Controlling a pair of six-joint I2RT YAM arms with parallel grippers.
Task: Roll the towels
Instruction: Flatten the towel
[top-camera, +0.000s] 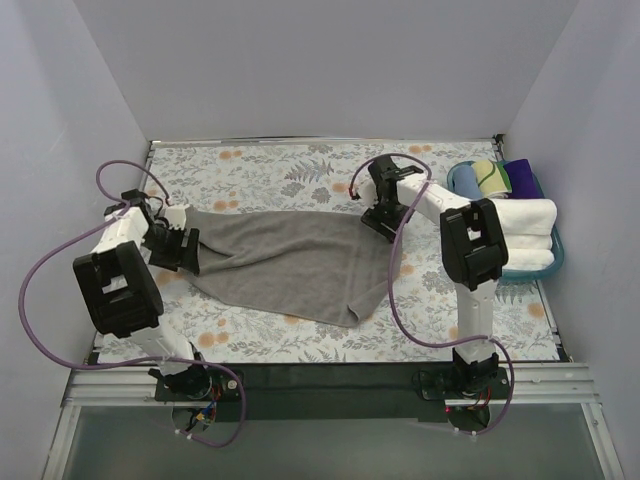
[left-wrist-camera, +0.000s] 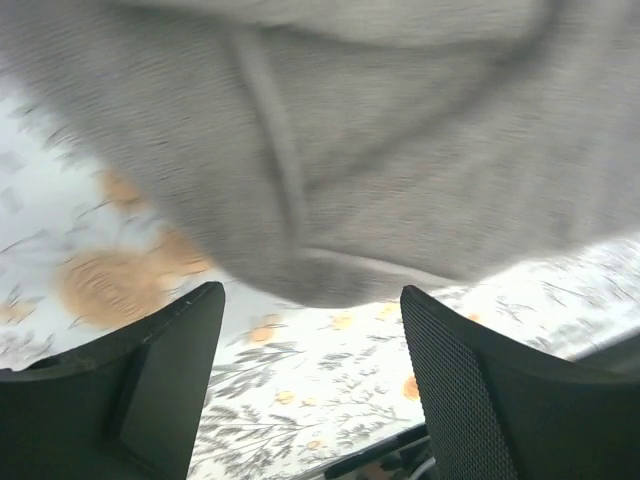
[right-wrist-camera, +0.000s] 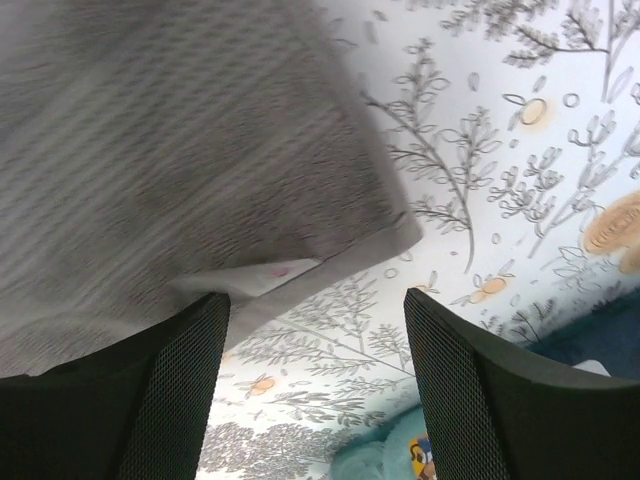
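A grey-brown towel (top-camera: 285, 262) lies spread and a little rumpled on the floral table cover. My left gripper (top-camera: 180, 248) is open at the towel's left end, its jaws just off the towel's edge (left-wrist-camera: 340, 280). My right gripper (top-camera: 378, 222) is open at the towel's far right corner (right-wrist-camera: 395, 235), where a white care label (right-wrist-camera: 255, 280) shows. Nothing sits between either pair of jaws. More towels, rolled, lie in a teal basket (top-camera: 555, 262) at the right.
The basket holds white rolled towels (top-camera: 525, 232) and blue, patterned and purple rolls (top-camera: 495, 177). White walls close in the left, back and right. The table's near edge runs in front of the arm bases (top-camera: 320, 375). Purple cables loop from both arms.
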